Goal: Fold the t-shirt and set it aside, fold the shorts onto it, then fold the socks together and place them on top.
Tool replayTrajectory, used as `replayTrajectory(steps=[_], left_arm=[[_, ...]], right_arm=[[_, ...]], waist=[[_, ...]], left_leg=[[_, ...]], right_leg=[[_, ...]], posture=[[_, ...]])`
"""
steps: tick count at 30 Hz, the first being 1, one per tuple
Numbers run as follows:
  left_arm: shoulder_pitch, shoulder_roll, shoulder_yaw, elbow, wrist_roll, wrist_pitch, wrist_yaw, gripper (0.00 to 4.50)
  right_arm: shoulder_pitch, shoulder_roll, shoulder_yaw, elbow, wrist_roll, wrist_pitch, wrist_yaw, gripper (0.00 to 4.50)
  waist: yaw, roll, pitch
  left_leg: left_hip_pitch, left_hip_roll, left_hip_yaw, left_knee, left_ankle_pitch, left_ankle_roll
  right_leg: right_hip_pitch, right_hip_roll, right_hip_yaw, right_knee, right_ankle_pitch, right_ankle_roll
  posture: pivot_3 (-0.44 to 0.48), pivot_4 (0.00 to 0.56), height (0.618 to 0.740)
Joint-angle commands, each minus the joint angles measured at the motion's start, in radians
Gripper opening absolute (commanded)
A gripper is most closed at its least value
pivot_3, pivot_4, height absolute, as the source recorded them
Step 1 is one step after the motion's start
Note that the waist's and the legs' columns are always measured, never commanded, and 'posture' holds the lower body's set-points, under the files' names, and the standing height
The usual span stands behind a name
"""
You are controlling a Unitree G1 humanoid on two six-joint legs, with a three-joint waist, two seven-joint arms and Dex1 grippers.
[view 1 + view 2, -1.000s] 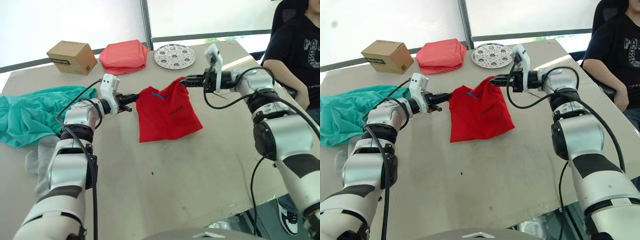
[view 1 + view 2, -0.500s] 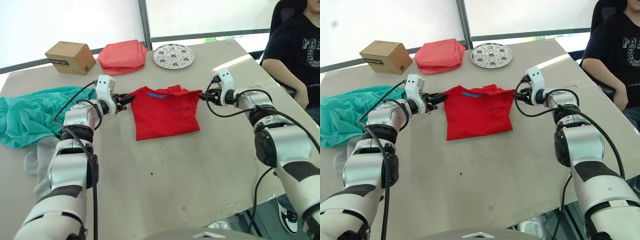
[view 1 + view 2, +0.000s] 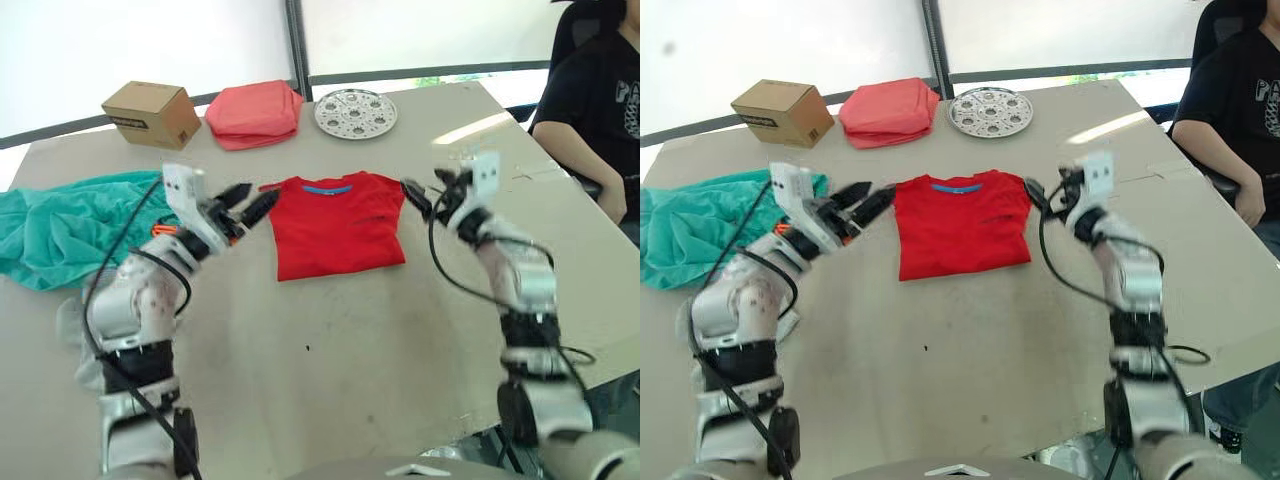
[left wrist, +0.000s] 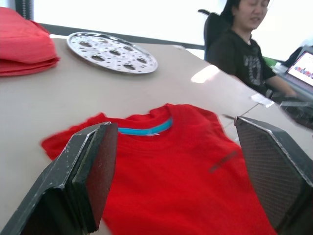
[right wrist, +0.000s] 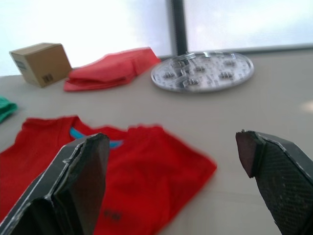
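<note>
Teal shorts (image 3: 60, 225) lie bunched at the far left of the counter (image 3: 400, 330), an orange drawstring bit showing at their near edge, and just below them, behind my left arm, a grey scrap of the socks (image 3: 72, 318) peeks out. Next along, my left jaws (image 3: 245, 203) hover above the counter with the fingers spread wide, nothing between them, tips aimed at the red t-shirt (image 3: 338, 222) and stopping just short of its left sleeve. From the left wrist view the shirt sits right ahead between the two open pads, blue collar band facing away from me, small dark print on the chest. It lies flat in the middle of the counter, folded into a rough square, collar toward the far edge, touched by neither set of jaws. Behind it along the far edge sit a cardboard box (image 3: 150, 112), a salmon-pink cloth bundle (image 3: 256, 111) and a round perforated metal tray (image 3: 355, 111). On the shirt's right side my right jaws (image 3: 428, 195) are raised clear of the counter, fingers wide apart and empty, just beside the right sleeve. At the far right a person in a black shirt (image 3: 598, 110) sits beside the counter.
</note>
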Motion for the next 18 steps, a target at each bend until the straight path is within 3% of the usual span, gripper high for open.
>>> replayTrajectory(steps=[1,3,4,6,7,8,9,10,11,12,13,14,15,16,18], left_arm=[[0.029,-0.03,0.02,-0.142,-0.073,0.029,0.067,4.06],[0.066,-0.039,-0.007,-0.169,-0.072,0.025,0.071,4.06],[0.079,-0.041,-0.022,-0.175,-0.07,0.02,0.068,4.06],[0.093,-0.041,-0.049,-0.169,-0.057,0.007,0.064,4.06],[0.093,-0.041,-0.062,-0.16,-0.046,-0.005,0.061,4.06],[0.092,-0.04,-0.07,-0.151,-0.039,-0.013,0.06,4.06],[0.087,-0.04,-0.077,-0.14,-0.035,-0.018,0.063,4.06],[0.084,-0.038,-0.082,-0.131,-0.032,-0.02,0.071,4.06],[0.083,-0.037,-0.086,-0.124,-0.028,-0.025,0.078,4.06],[0.084,-0.036,-0.09,-0.118,-0.019,-0.033,0.084,4.06],[0.09,-0.032,-0.094,-0.115,-0.009,-0.04,0.086,4.06],[0.101,-0.025,-0.102,-0.113,0.008,-0.056,0.079,4.06],[0.117,-0.014,-0.109,-0.114,0.021,-0.073,0.063,4.06],[0.136,0.004,-0.115,-0.117,0.026,-0.076,0.04,4.06],[0.173,0.043,-0.132,-0.124,0.033,-0.09,-0.021,4.06]], right_arm=[[0.04,0.004,0.005,-0.262,0.033,0.088,-0.087,4.37],[0.075,0.006,0.018,-0.317,0.044,0.128,-0.109,4.37],[0.08,0.006,0.016,-0.327,0.048,0.142,-0.121,4.37],[0.083,-0.013,0.023,-0.337,0.044,0.157,-0.127,4.37],[0.083,-0.025,0.028,-0.338,0.037,0.16,-0.13,4.37],[0.081,-0.03,0.027,-0.337,0.039,0.164,-0.135,4.37],[0.078,-0.033,0.022,-0.335,0.043,0.168,-0.14,4.37],[0.075,-0.037,0.019,-0.334,0.047,0.171,-0.146,4.37],[0.073,-0.046,0.022,-0.336,0.044,0.171,-0.149,4.37],[0.071,-0.055,0.027,-0.337,0.043,0.177,-0.15,4.37],[0.069,-0.07,0.039,-0.339,0.034,0.179,-0.146,4.37],[0.067,-0.097,0.06,-0.339,0.016,0.177,-0.134,4.37],[0.068,-0.134,0.092,-0.338,-0.01,0.168,-0.113,4.37],[0.072,-0.185,0.14,-0.34,-0.04,0.142,-0.073,4.37],[0.08,-0.259,0.205,-0.344,-0.062,0.094,0.002,4.37]], waist=[[-0.006,0.001,0.0],[-0.009,0.002,-0.002],[-0.008,0.003,-0.003],[-0.007,0.004,-0.003],[-0.008,0.003,-0.003],[-0.011,0.004,-0.003],[-0.016,0.008,-0.003],[-0.021,0.013,-0.005],[-0.021,0.022,-0.005],[-0.022,0.035,0.0],[-0.013,0.04,0.003],[0.013,0.034,0.002],[0.029,0.022,0.001],[0.048,0.019,0.003],[0.054,0.015,0.001]], left_leg=[[0.003,-0.022,-0.034,-0.001,0.002,-0.002],[0.007,-0.051,-0.081,-0.002,0.003,0.002],[0.014,-0.075,-0.117,-0.004,0.007,0.002],[0.023,-0.103,-0.158,-0.007,0.008,0.002],[0.021,-0.111,-0.165,-0.008,0.009,0.002],[0.018,-0.108,-0.159,-0.007,0.009,0.001],[-0.001,-0.08,-0.118,0.0,0.009,0.001],[-0.015,-0.024,-0.06,0.011,0.009,0.0],[-0.017,0.005,-0.044,0.014,0.013,-0.006],[-0.018,-0.011,-0.068,0.012,0.018,-0.013],[-0.016,-0.016,-0.093,0.012,0.02,-0.021],[-0.015,-0.013,-0.1,0.009,0.023,-0.025],[-0.015,-0.015,-0.095,0.006,0.023,-0.026],[-0.012,-0.028,-0.087,0.003,0.024,-0.028],[0.0,-0.031,-0.071,-0.015,0.028,-0.033]], right_leg=[[0.008,-0.007,-0.011,0.0,-0.001,0.002],[0.012,-0.014,-0.023,0.001,-0.005,0.007],[0.017,-0.017,-0.026,0.002,-0.011,0.01],[0.024,-0.024,-0.03,0.002,-0.015,0.01],[0.024,-0.037,-0.039,0.002,-0.018,0.01],[0.025,-0.045,-0.045,0.003,-0.019,0.008],[0.027,-0.061,-0.063,0.008,-0.021,0.006],[0.034,-0.073,-0.085,0.013,-0.027,0.007],[0.039,-0.08,-0.108,0.018,-0.034,0.014],[0.032,-0.057,-0.076,0.03,-0.035,0.009],[0.023,-0.008,-0.02,0.045,-0.037,0.015],[0.016,0.033,0.004,0.042,-0.034,0.019],[0.008,0.059,0.009,0.01,-0.03,0.016],[0.006,0.063,0.019,-0.01,0.001,-0.013],[0.005,0.053,0.029,-0.002,-0.001,-0.024]], posture=[[0.0,0.15,0.74],[0.0,0.15,0.74],[0.0,0.15,0.74],[0.0,0.15,0.74],[0.0,0.15,0.74],[0.0,0.15,0.74],[0.0,0.15,0.74],[0.0,0.15,0.74],[0.0,0.15,0.74],[0.0,0.15,0.74],[0.0,0.15,0.74],[0.0,0.15,0.74],[0.0,0.15,0.74],[0.0,0.15,0.74],[0.0,0.15,0.74]])
